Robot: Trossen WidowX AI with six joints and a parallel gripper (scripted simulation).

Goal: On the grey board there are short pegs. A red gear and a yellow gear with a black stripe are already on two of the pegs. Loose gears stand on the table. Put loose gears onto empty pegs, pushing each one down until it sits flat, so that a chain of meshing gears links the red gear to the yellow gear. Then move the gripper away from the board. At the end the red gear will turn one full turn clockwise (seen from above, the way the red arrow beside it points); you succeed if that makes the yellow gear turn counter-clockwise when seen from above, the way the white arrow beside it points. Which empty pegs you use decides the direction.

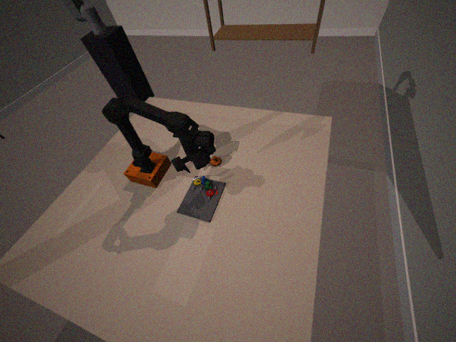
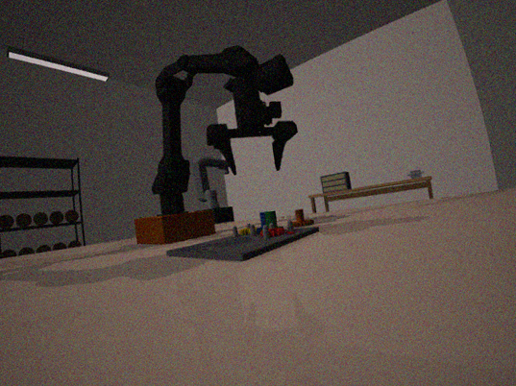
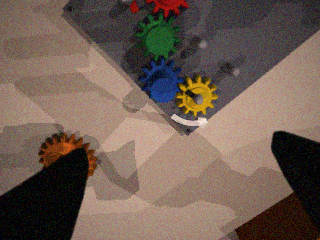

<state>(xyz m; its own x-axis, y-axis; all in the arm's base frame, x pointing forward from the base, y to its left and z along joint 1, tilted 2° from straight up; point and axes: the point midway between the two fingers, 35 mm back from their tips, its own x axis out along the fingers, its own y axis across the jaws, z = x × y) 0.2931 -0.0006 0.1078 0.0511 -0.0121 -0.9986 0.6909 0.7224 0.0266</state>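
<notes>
Black six-joint arm arched over the worktop [image 1: 257, 235] [image 2: 280, 337], gripper [image 1: 189, 165] [image 2: 256, 172] [image 3: 180, 148] pointing down above the grey board [image 1: 194, 202] [image 2: 236, 250] [image 3: 240, 35]

Its fingers are spread wide, released and touching nothing; below, the green gear [image 1: 208, 184] [image 2: 272, 218] [image 3: 159, 38] and blue gear [image 1: 203, 179] [image 2: 263, 218] [image 3: 162, 84] sit on the board between the red gear [image 1: 209, 194] [image 2: 273, 232] [image 3: 169, 5] and yellow gear [image 1: 199, 182] [image 2: 246, 231] [image 3: 196, 96], while the orange gear [image 1: 215, 161] [image 2: 301, 219] [image 3: 62, 150] stands off it, toward the worktop's shelf-side edge

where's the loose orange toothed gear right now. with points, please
The orange toothed gear [image 1: 215, 161] [image 2: 301, 222] [image 3: 61, 148] stands on the table off the grey board [image 1: 200, 204] [image 2: 236, 250] [image 3: 250, 30]; in the wrist view it's lower left, partly behind the tool's left-hand finger.
</notes>
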